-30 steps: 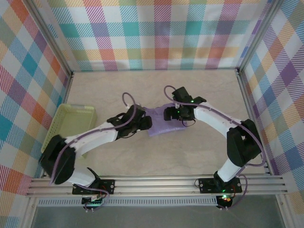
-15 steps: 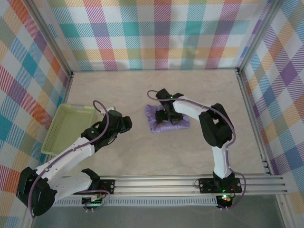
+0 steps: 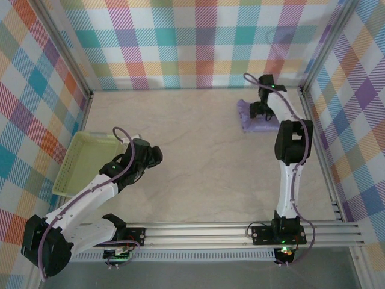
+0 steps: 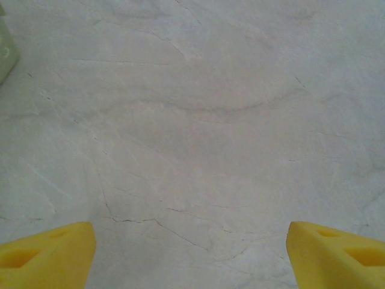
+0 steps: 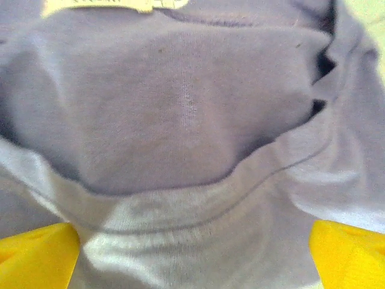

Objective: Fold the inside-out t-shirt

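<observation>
Cloth in a soft lavender purple, the inside-out t-shirt [image 3: 249,124] lies in the overhead view as a small, thick bundle at the table's [image 3: 210,150] far right corner, close to the back wall. It is bunched and wrinkly, with no print. The right arm reaches the whole depth of the table, and the right gripper [image 3: 258,111] sits over the bundle's top edge. At this size I cannot tell how its jaws stand. The left gripper [image 3: 151,156] hangs over the table's left half, well apart from the shirt. A yellow-green tray [image 3: 71,164] rests at the table's left edge, near that gripper.

The left wrist view looks down on the table's pale, veined surface [image 4: 192,120]. The left gripper [image 4: 192,253] has its jaws spread wide, with a yellow fingertip [image 4: 48,248] in each lower corner and bare tabletop between them. A sliver of the tray [image 4: 5,54] shows at the upper left.

Up close in the right wrist view, the t-shirt [image 5: 192,120] is a heap of overlapping folds. A stitched hem curves across the middle, and a faint line of stitching runs above it. A pale label [image 5: 114,5] peeks in at the top edge. The right gripper [image 5: 192,259] has its jaws spread wide, and its yellow fingertips [image 5: 36,256] stand apart at the two lower corners with fabric between them. Nothing is pinched. I cannot tell whether the tips touch the cloth.
</observation>
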